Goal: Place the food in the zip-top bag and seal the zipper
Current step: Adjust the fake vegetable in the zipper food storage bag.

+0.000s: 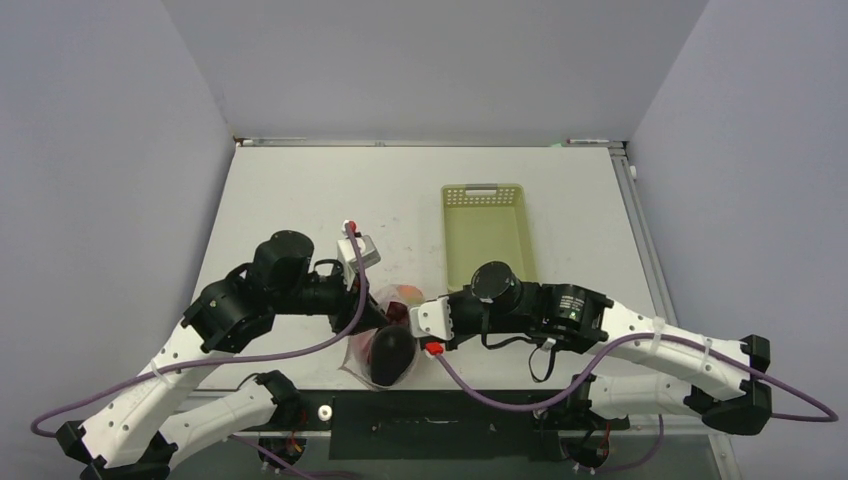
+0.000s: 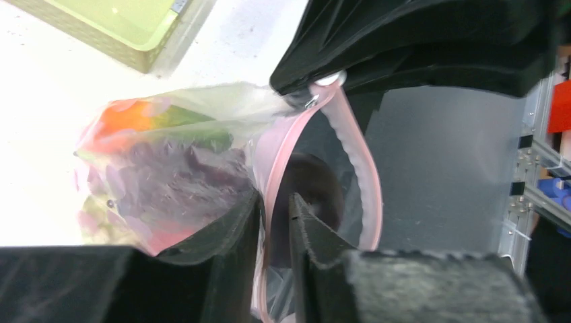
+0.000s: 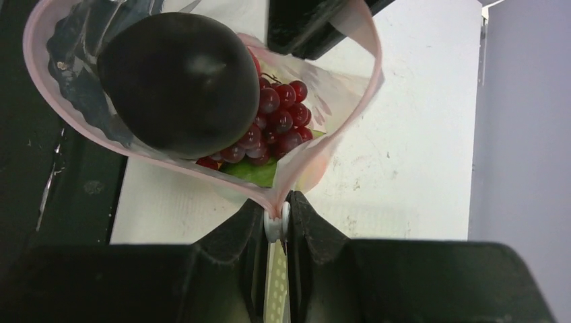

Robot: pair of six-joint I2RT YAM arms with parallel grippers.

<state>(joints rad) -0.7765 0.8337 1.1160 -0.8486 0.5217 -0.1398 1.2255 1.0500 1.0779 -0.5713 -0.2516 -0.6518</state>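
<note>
The zip-top bag stands near the table's front edge between my grippers, mouth open. In the right wrist view a purple eggplant sits on top of dark grapes and a green piece inside it. My right gripper is shut on the white slider at one end of the pink zipper. My left gripper straddles the zipper strip; its jaws stand a narrow gap apart, the strip lying against one finger. Orange and green pieces show through the bag wall.
A pale green basket stands just behind the right gripper; its corner shows in the left wrist view. The bag hangs just behind the table's front edge, short of the dark base rail.
</note>
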